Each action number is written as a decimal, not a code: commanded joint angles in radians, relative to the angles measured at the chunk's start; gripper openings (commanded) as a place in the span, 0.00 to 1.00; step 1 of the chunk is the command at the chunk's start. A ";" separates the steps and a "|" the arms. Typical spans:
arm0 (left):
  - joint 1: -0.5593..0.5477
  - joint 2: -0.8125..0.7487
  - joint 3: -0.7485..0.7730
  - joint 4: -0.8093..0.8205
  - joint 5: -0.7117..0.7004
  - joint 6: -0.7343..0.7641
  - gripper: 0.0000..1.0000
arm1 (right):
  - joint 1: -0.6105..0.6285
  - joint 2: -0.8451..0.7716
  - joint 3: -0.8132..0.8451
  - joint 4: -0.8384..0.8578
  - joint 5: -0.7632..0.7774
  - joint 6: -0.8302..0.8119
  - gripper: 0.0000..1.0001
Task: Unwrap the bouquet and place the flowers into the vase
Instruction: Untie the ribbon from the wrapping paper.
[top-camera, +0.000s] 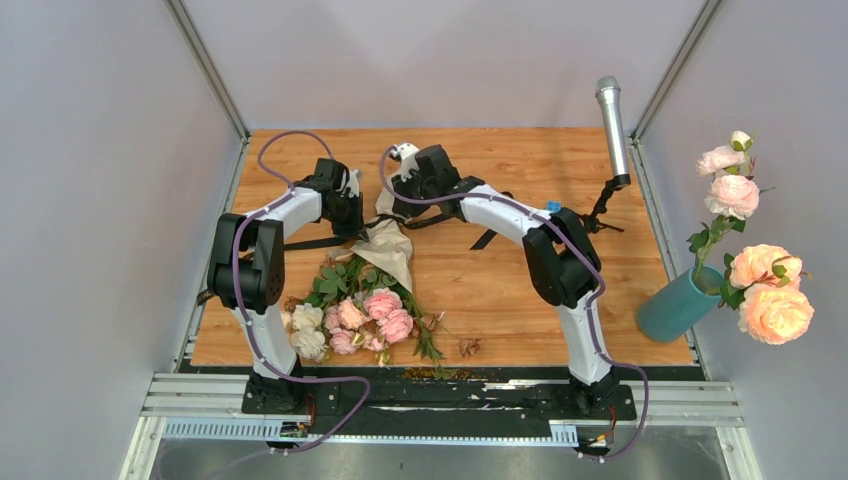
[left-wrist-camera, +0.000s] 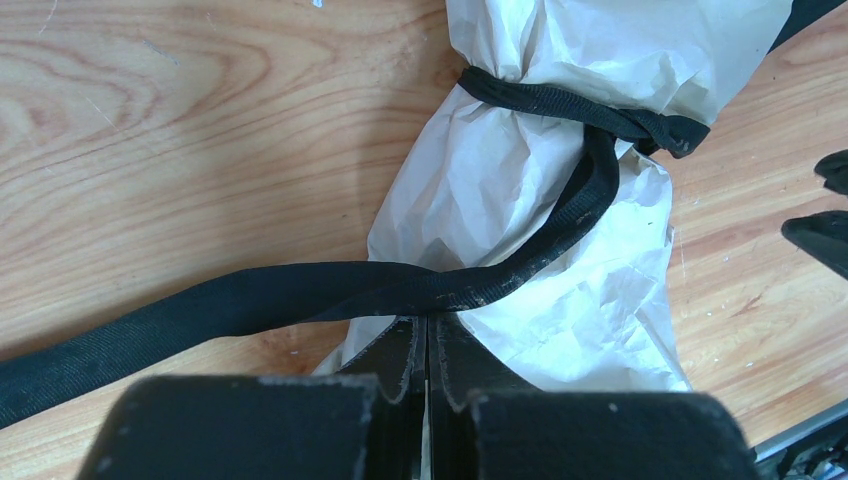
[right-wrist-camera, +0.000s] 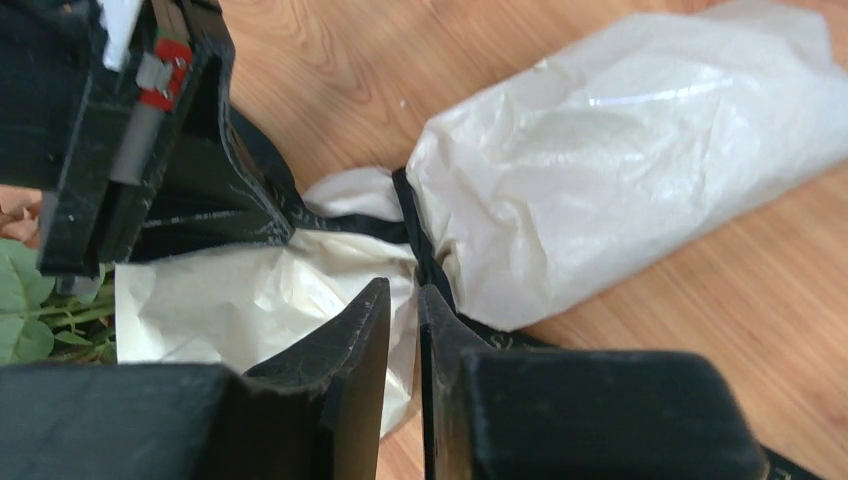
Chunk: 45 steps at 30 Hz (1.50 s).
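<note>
Wood-grain worktop (top-camera: 500, 290) between grey walls; I see the bouquet (top-camera: 372, 270) lying left of centre between both arms. Its flowers (top-camera: 350, 318), pink and cream, point toward the near edge, and the paper (left-wrist-camera: 520, 180) end points away. A black ribbon (left-wrist-camera: 300, 292) is knotted round the paper neck; one tail runs off left over the wood. Left fingers (left-wrist-camera: 395, 350) are pressed together with no gap, tips right at the ribbon where it crosses the paper; I cannot tell whether they pinch anything. Right fingers (right-wrist-camera: 350, 340) stand a narrow slit apart over the paper just beside the ribbon, nothing held. Vase (top-camera: 678, 305), teal, sits at the worktop's right edge, tilted, well apart from the bouquet, with large peach roses (top-camera: 770, 300) in it; a microphone (top-camera: 611, 115) stands at the far right.
</note>
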 joint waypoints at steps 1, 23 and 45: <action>0.007 0.023 0.000 -0.039 -0.025 0.019 0.00 | -0.010 0.058 0.081 -0.004 -0.041 -0.023 0.17; 0.007 0.026 0.002 -0.039 -0.019 0.019 0.00 | -0.043 0.132 0.131 -0.036 -0.027 -0.048 0.16; 0.007 0.029 0.002 -0.041 -0.019 0.019 0.00 | -0.007 0.163 0.075 0.008 0.000 -0.089 0.26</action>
